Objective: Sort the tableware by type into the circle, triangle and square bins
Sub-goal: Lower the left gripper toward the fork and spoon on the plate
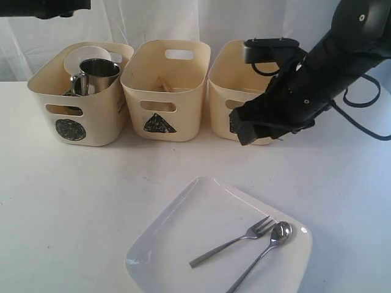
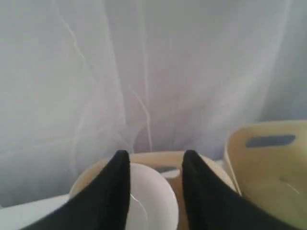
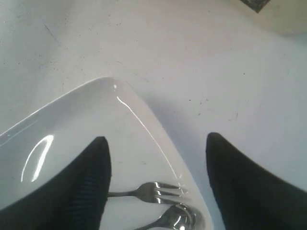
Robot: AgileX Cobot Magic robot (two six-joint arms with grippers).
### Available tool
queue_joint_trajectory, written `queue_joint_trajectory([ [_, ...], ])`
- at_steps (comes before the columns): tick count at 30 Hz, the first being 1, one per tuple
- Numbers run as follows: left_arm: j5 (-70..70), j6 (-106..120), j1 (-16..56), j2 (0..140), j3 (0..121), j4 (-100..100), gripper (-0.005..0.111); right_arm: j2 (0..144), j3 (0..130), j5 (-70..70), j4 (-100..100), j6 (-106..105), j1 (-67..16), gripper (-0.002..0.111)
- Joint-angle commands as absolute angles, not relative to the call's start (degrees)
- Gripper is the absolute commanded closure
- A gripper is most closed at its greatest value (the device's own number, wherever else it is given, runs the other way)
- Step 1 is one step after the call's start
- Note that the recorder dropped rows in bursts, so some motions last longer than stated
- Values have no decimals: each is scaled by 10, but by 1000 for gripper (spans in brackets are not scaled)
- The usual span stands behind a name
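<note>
A white plate [image 1: 183,238] lies at the table's front with a steel fork [image 1: 235,242] and spoon [image 1: 269,244] on it. My right gripper [image 1: 247,128] hangs open in front of the right bin [image 1: 229,73] and hides its mark. In the right wrist view its fingers [image 3: 157,138] straddle the fork [image 3: 148,191], the spoon [image 3: 180,220] and the plate's edge [image 3: 72,124] from well above. The circle bin [image 1: 79,122] holds a steel mug [image 1: 98,72] and a pale bowl [image 1: 85,56]. My left gripper [image 2: 156,153] is open above that bowl [image 2: 153,201], holding nothing.
The triangle bin [image 1: 164,91] stands in the middle, with thin wooden sticks [image 1: 164,85] just showing inside. It also shows in the left wrist view [image 2: 268,163]. A white curtain hangs behind the bins. The left arm [image 1: 49,7] is at the top left.
</note>
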State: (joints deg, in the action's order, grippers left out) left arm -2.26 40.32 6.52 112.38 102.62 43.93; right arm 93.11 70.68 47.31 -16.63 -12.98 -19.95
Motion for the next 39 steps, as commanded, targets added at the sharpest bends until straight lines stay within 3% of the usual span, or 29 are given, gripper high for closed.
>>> queue_joint_trajectory([
  [1, -131, 403, 36, 1082, 990, 442, 85, 926, 708, 486, -150, -124, -200, 53],
  [4, -184, 395, 19, 1058, 963, 442, 107, 926, 708, 486, -141, -123, -200, 53],
  [13, -363, 420, 17, 997, 861, 473, 107, 926, 708, 482, -141, -96, -200, 53],
  [20, -483, 507, 76, 978, 775, 545, 107, 918, 708, 519, -140, -78, -200, 53],
  [30, -560, 510, 174, 978, 757, 552, 107, 851, 705, 603, -102, -55, -200, 53],
  [39, -540, 510, 246, 994, 754, 547, 107, 774, 639, 601, -102, -40, -200, 53],
])
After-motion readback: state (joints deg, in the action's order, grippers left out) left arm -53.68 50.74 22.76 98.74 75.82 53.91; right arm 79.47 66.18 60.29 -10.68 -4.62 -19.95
